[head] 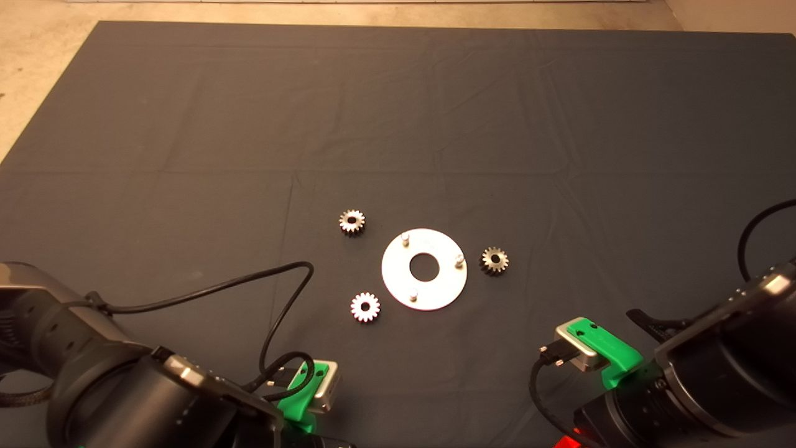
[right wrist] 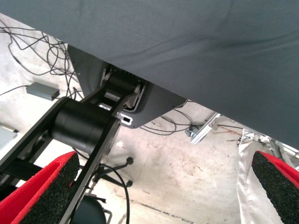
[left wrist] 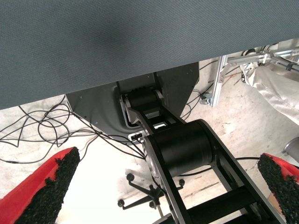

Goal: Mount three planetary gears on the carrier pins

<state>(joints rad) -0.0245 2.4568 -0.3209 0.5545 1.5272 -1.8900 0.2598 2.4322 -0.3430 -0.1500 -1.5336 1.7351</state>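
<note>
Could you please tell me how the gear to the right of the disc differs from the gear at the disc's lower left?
The right gear looks dark and brownish; the lower-left gear looks bright and pale. The right gear lies close to the disc edge, beside a pin; the lower-left gear lies about as close. Both lie flat on the mat, off the pins, alike in size, with a round bore.

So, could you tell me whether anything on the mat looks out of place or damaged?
Nothing stands out. The disc lies flat with its three pins upright, and the three gears lie flat around it, apart from it. Both the left gripper and right gripper wait open at the mat's near edge.
</note>
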